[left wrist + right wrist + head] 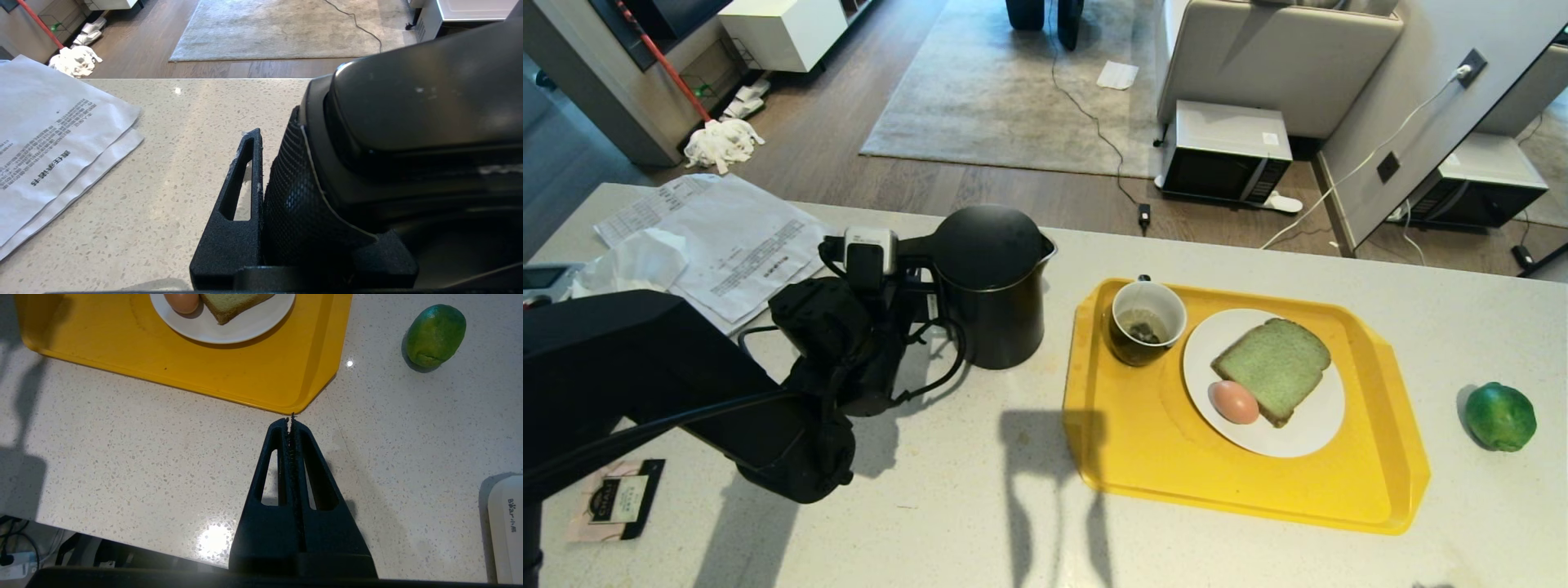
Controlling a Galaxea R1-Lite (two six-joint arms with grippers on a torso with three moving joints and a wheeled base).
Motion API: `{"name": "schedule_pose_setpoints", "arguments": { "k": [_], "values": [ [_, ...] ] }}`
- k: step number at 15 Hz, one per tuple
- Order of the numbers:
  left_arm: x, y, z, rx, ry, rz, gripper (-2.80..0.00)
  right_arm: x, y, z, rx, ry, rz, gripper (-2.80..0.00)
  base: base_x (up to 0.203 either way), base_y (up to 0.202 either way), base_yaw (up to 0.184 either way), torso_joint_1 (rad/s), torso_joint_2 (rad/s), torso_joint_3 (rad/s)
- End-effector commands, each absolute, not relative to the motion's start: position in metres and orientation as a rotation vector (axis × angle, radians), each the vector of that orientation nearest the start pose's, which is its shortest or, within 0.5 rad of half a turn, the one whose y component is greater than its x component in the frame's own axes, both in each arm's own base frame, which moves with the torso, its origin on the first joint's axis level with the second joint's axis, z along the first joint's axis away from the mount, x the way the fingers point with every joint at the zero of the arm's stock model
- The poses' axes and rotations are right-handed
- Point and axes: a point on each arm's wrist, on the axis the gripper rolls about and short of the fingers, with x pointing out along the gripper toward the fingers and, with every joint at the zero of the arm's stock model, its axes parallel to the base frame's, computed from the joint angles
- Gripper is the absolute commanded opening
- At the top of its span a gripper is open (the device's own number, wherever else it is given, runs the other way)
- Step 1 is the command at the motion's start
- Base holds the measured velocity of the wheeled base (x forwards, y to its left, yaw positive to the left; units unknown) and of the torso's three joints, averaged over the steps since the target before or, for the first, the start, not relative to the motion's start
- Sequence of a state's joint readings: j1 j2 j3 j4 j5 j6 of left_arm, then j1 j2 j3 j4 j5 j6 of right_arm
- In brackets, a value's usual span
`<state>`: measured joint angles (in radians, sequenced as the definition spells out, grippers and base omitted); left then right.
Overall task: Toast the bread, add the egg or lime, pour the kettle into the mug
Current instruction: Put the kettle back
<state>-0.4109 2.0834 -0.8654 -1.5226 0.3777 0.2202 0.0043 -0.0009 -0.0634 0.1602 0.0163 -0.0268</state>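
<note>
The black kettle (992, 278) stands upright on the counter, left of the yellow tray (1143, 465). My left gripper (913, 287) is shut on its textured handle (294, 204); one finger (239, 192) presses the handle's side, the other is hidden. On the tray the mug (1147, 322) sits beside a white plate (1307, 445) bearing the bread (1274, 367) and the egg (1234, 402). The lime (1500, 416) lies on the counter right of the tray. My right gripper (290, 420) is shut and empty, low over the counter near the tray's corner (302, 404), out of the head view.
Printed papers (727, 245) and a crumpled tissue (637, 261) lie behind my left arm. A small sachet (617, 498) lies near the front left. A white appliance (506, 526) sits at the right wrist view's edge. Bare counter spans between kettle and tray.
</note>
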Motion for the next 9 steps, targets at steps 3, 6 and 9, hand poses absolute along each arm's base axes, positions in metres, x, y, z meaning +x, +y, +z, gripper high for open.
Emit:
{"name": "schedule_pose_setpoints", "arguments": {
  "k": [3,6,9],
  "values": [
    [0.3363,-0.1386,0.1506,0.114,-0.258,-0.006,-2.80,-0.0285,0.0003,0.0767,-0.027,0.096,0.022,-2.80,0.000,0.000,0.000,0.000,0.00,0.000],
    [0.3328,-0.1371,0.1484,0.122,-0.244,-0.005,-1.58,-0.0284,0.0002,0.0764,-0.027,0.097,0.023,-2.80,0.000,0.000,0.000,0.000,0.00,0.000],
    [0.3323,-0.1363,0.1489,0.120,-0.245,-0.003,0.00,-0.0284,0.0002,0.0763,-0.027,0.098,0.023,-2.80,0.000,0.000,0.000,0.000,0.00,0.000]
  ]
}}
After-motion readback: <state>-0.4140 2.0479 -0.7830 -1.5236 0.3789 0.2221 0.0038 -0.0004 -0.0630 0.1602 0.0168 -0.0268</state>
